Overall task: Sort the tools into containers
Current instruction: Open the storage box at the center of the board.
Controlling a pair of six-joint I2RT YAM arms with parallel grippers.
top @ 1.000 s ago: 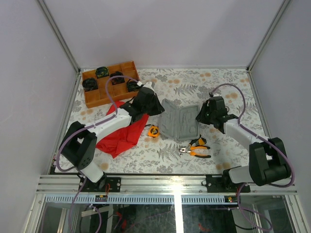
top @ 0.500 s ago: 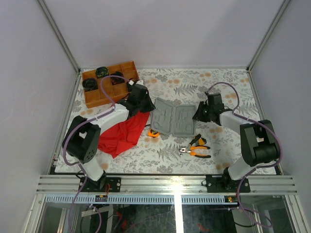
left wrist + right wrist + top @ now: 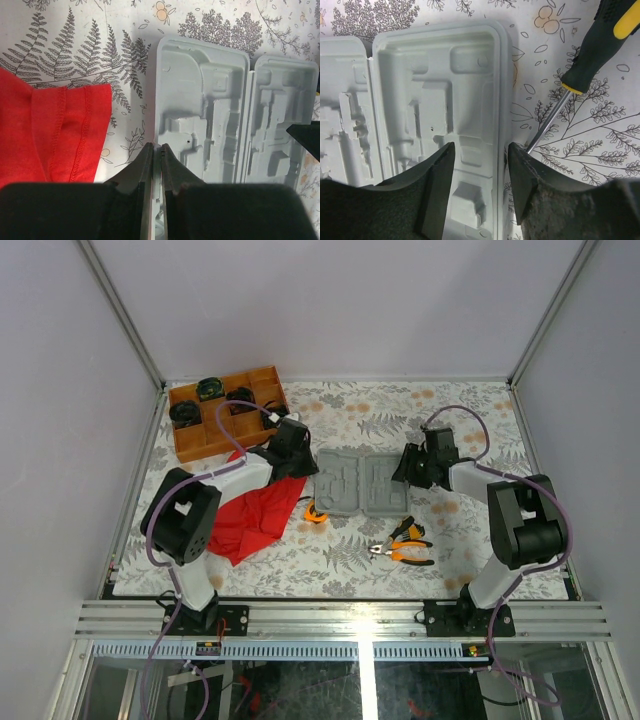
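The grey tool case lies open and flat on the table, its moulded recesses facing up and empty. My left gripper is shut on the case's left rim; in the left wrist view the gripper pinches that rim of the case. My right gripper is open, its jaws astride the right rim of the case in the right wrist view. A black-and-yellow screwdriver lies just right of that rim. Orange-and-black pliers and an orange tape measure lie in front of the case.
A red cloth lies under my left arm, also in the left wrist view. A brown wooden tray with black coiled bundles stands at the back left. Grey walls enclose the floral-patterned table.
The case has gone from half-open and raised to lying flat and fully open. Both grippers have moved apart and down with its two halves.
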